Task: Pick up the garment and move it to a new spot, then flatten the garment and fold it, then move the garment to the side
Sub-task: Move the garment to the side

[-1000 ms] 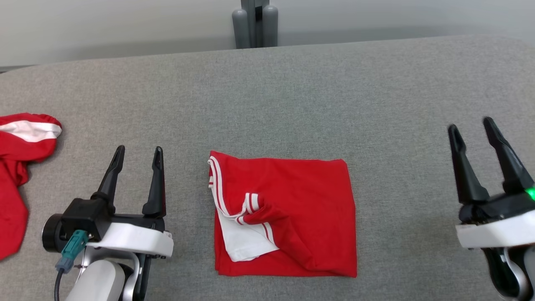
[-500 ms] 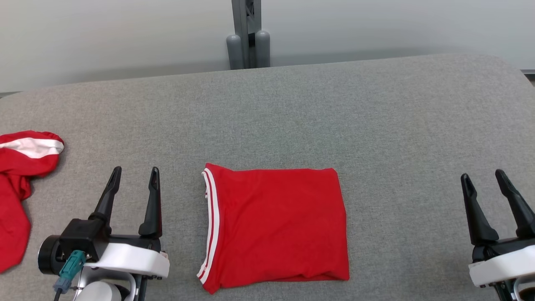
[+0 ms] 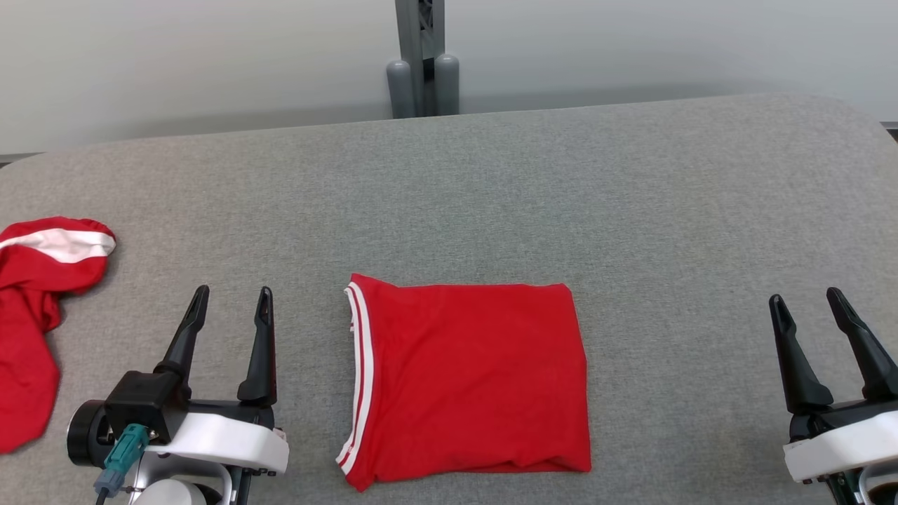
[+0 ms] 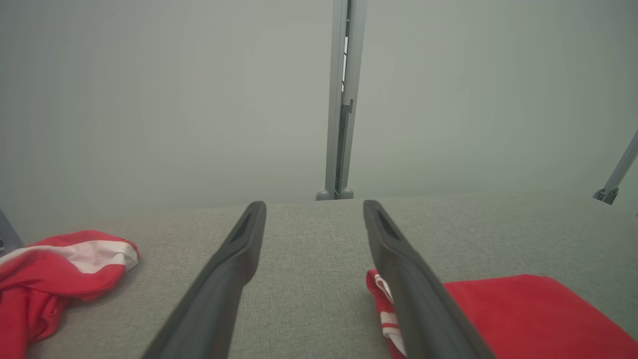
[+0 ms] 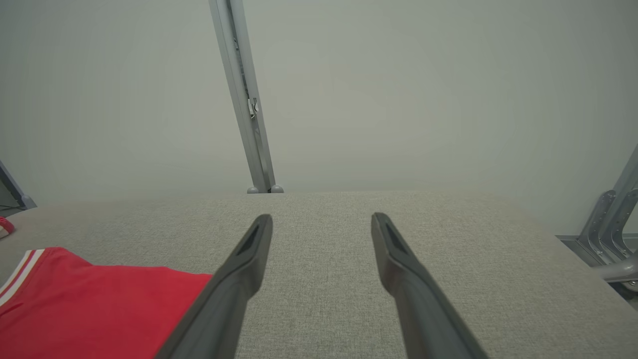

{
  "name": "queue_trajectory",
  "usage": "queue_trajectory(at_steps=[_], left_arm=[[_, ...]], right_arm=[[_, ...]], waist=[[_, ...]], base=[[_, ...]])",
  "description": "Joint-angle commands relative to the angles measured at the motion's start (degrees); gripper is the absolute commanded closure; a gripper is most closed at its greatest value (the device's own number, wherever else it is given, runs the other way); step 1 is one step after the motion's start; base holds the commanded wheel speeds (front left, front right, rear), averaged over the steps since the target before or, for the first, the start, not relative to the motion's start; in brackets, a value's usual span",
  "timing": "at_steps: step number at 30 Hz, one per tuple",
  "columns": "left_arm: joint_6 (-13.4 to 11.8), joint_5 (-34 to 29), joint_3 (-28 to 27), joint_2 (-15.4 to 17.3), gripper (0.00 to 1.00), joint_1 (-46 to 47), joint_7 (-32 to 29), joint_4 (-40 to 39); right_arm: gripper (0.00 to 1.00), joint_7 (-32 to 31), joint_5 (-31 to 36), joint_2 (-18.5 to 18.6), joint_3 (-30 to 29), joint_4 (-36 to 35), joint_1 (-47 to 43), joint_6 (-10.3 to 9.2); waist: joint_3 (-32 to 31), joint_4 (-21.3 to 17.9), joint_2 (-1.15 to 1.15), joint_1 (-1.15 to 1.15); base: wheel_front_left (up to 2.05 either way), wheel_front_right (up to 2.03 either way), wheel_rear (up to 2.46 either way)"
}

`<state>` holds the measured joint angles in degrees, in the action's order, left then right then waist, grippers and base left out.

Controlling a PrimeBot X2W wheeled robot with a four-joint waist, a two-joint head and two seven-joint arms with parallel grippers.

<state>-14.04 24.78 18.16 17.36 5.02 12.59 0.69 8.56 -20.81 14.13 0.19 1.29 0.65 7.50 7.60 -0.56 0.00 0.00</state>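
Observation:
A red garment with white stripes along its left edge lies folded into a neat rectangle at the middle front of the grey table. My left gripper stands open to its left, fingers pointing away from me, nothing between them. Far to the garment's right, my right gripper is open and empty too. In the left wrist view the garment lies right of the left gripper. The right wrist view has the garment at lower left of the right gripper.
A second red garment with a white band lies crumpled at the table's left edge, also in the left wrist view as the crumpled garment. A grey metal post stands behind the table's far edge. Bare grey cloth stretches between the folded garment and the right gripper.
One second ago the garment's top showed a loose white inner flap and a rumpled fold; now it lies smooth and flat. The right gripper dropped lower and nearer to me. The camera view shifted slightly.

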Motion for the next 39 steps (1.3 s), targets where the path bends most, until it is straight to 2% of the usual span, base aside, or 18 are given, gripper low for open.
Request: queue_trajectory(at_steps=[1,4,8,17,24,25,26,27,34,39], left_arm=[[-0.3,-0.1,0.0,0.3,0.0,0.2,-0.1,-0.2],[-0.4,0.0,0.2,0.2,0.0,0.5,-0.2,-0.5],[-0.5,0.0,0.6,-0.2,0.0,0.9,-0.2,-0.6],[-0.1,0.4,2.0,-1.7,0.0,1.6,0.1,0.3],[0.7,0.8,2.7,-2.8,0.0,2.3,0.8,2.0],[0.8,0.8,2.7,-2.8,0.0,2.4,0.9,2.2],[0.9,0.9,2.7,-2.9,0.0,2.5,1.0,2.4],[0.8,0.9,2.7,-2.9,0.0,2.5,1.1,2.6],[1.2,1.0,2.4,-2.8,0.0,2.7,1.5,2.7],[1.2,0.8,2.3,-2.3,0.0,2.8,1.5,1.9]], right_arm=[[0.0,-0.2,0.2,0.3,-0.3,0.1,0.2,-0.02],[0.0,-1.1,0.0,0.9,0.6,0.1,1.0,-0.02],[0.0,-3.9,-1.1,1.9,4.6,1.7,2.3,-0.02],[0.0,-9.5,-6.5,3.4,19.5,10.6,7.3,-0.02],[0.0,-12.2,-11.2,3.8,25.1,17.7,10.3,-0.02],[0.38,-12.4,-11.8,3.8,25.6,18.1,10.4,-0.02],[0.59,-12.4,-12.2,3.8,26.1,18.4,10.7,-0.02],[1.0,-12.0,-12.6,4.0,26.5,18.5,11.1,-0.02],[1.0,-8.9,-10.1,6.3,26.9,17.2,13.5,-0.03],[1.0,-8.4,-6.4,8.4,26.8,14.9,14.4,-0.03]], waist=[[0.1,0.4,0.0,0.0],[0.5,1.4,0.0,0.0],[1.3,3.5,0.0,0.0],[3.8,8.6,0.0,0.0],[4.7,10.7,0.0,0.0],[4.8,10.8,0.0,0.0],[4.9,10.8,0.0,0.0],[4.9,10.8,0.0,0.0],[5.3,9.0,0.0,0.0],[6.0,4.9,0.0,0.0]], base=[[0.0,0.0,0.0],[0.0,0.0,0.0],[0.0,0.0,0.0],[0.0,0.0,0.0],[0.0,0.0,0.0],[0.0,0.0,0.0],[0.0,0.0,0.0],[0.0,0.0,0.0],[0.0,0.0,0.0],[0.0,0.0,0.0]])
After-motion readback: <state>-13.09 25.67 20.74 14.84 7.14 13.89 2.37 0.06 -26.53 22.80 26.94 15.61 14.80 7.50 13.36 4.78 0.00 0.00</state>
